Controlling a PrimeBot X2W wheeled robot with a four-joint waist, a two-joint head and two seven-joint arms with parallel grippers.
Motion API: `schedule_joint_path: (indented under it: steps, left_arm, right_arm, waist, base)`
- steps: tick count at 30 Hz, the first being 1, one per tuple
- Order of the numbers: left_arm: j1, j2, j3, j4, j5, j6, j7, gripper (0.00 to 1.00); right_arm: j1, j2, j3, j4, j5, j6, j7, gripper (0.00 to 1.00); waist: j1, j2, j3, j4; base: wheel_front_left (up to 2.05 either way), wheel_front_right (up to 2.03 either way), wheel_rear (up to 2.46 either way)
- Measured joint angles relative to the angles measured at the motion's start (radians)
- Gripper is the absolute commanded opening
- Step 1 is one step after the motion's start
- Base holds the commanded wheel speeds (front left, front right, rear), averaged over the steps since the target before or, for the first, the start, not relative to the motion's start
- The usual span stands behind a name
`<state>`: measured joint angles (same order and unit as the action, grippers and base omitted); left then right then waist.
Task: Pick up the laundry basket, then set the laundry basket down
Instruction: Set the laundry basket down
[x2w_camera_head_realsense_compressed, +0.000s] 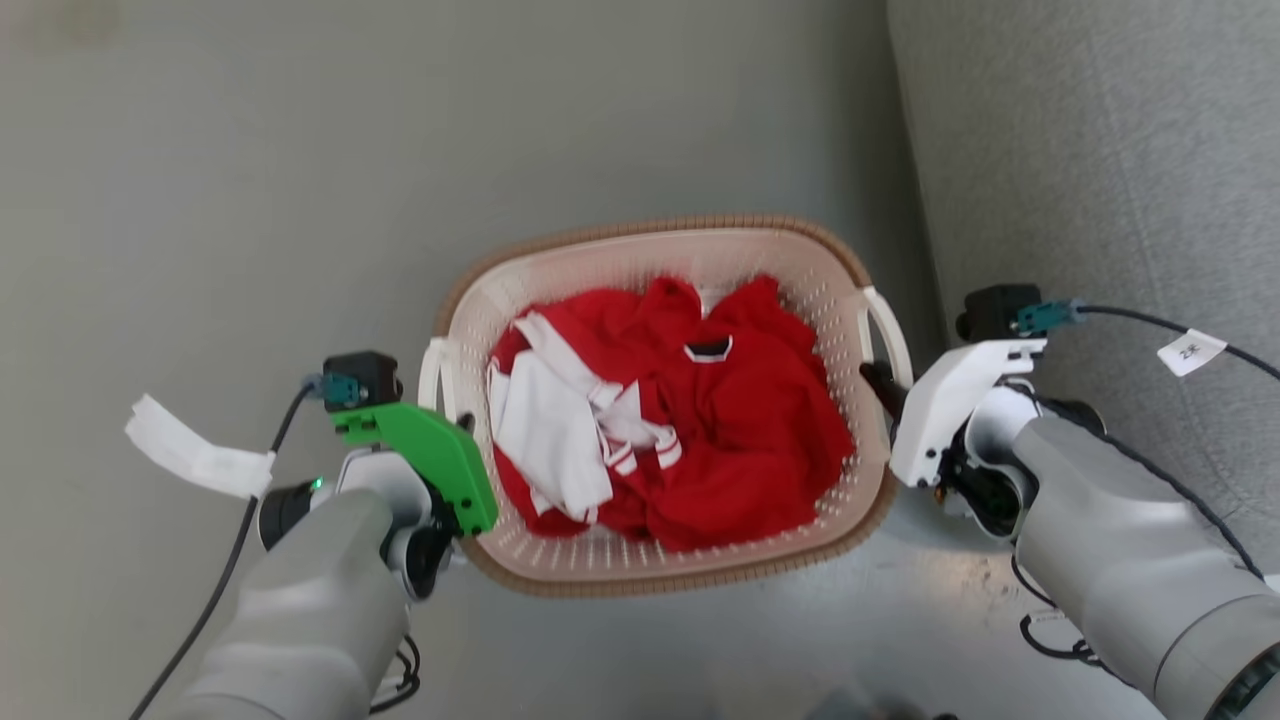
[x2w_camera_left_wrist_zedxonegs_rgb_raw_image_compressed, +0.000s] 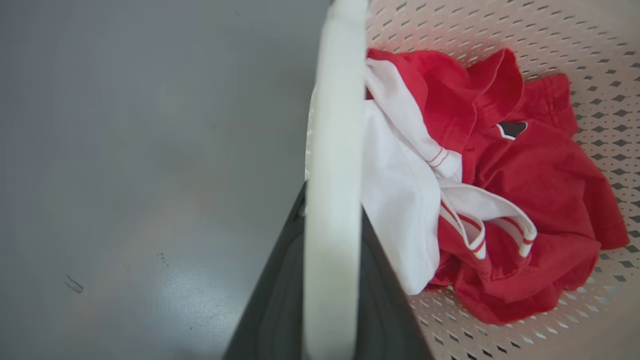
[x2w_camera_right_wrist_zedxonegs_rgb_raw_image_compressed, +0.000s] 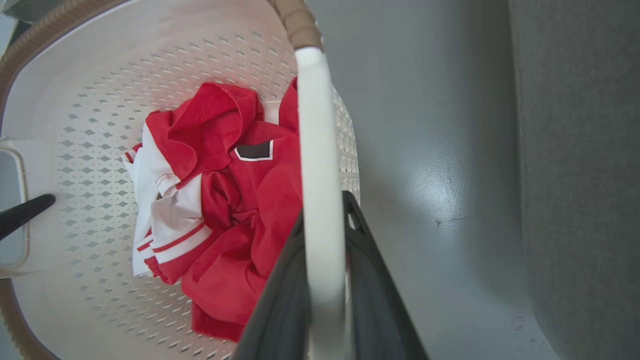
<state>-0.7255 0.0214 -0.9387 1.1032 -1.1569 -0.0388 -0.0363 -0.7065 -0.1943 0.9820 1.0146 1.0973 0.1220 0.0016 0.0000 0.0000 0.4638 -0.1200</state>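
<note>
Laundry basket (x2w_camera_head_realsense_compressed: 655, 222) held at 2 sides
Left tool (x2w_camera_left_wrist_zedxonegs_rgb_raw_image_compressed: 332, 200) is clamped shut on the left handle (x2w_camera_left_wrist_zedxonegs_rgb_raw_image_compressed: 334, 100), right tool (x2w_camera_right_wrist_zedxonegs_rgb_raw_image_compressed: 324, 210) on the right handle (x2w_camera_right_wrist_zedxonegs_rgb_raw_image_compressed: 312, 125); move both together, level.

Quick count: one laundry basket (x2w_camera_head_realsense_compressed: 650, 225) with two white loop handles, a left handle (x2w_camera_head_realsense_compressed: 432, 375) and a right handle (x2w_camera_head_realsense_compressed: 890, 330). Two pincers, the left pincer (x2w_camera_head_realsense_compressed: 465, 425) and the right pincer (x2w_camera_head_realsense_compressed: 880, 385). One heap of red and white clothes (x2w_camera_head_realsense_compressed: 740, 440), can't tell how many pieces. Two paper tags, a left tag (x2w_camera_head_realsense_compressed: 195, 455) and a right tag (x2w_camera_head_realsense_compressed: 1190, 352).
</note>
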Motion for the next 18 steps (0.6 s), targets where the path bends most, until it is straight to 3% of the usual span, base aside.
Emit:
schedule_joint_path:
  steps: [18]
  left_arm:
    - [-0.111,0.002,-0.002,-0.018,0.003,0.042,-0.099,0.0]
  right_arm:
    - [-0.068,-0.012,-0.029,-0.033,0.022,0.0,-0.14,0.0]
  waist:
    - [0.0001,0.0,0.237,0.003]
  base:
    - [0.0,0.0,0.0]
